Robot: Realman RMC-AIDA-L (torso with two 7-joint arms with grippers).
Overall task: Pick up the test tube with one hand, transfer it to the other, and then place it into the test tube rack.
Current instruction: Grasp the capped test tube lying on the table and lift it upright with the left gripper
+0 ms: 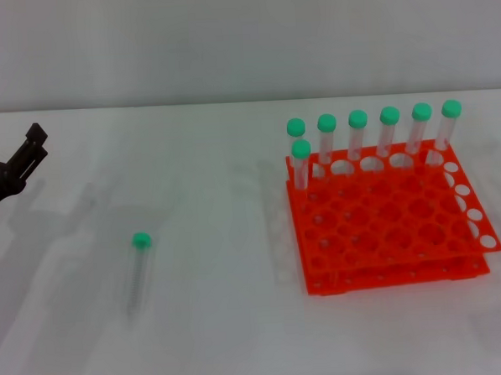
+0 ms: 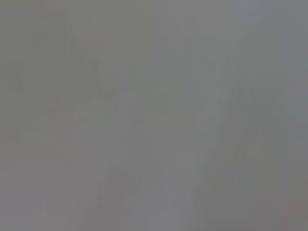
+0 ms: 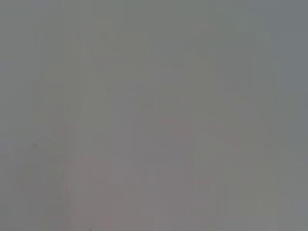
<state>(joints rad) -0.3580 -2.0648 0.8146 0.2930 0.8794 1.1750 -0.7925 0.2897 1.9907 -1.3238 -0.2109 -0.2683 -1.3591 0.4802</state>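
White table (image 1: pixel 233 340) carries the orange test tube rack (image 1: pixel 387 231) at 3 o'clock, seven green-capped tubes (image 1: pixel 359 133) upright along its far rows. The left gripper (image 1: pixel 12 162) sits at the 9 o'clock edge, fingers spread, holding nothing. The test tube (image 1: pixel 138 269), clear with a green cap, lies flat at 7 o'clock, unobstructed, well apart from gripper and rack.

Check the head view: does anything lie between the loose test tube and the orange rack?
No. Head view shows only bare white table between the test tube and the test tube rack.

No legible text, label, brand, number or sign anywhere in view.
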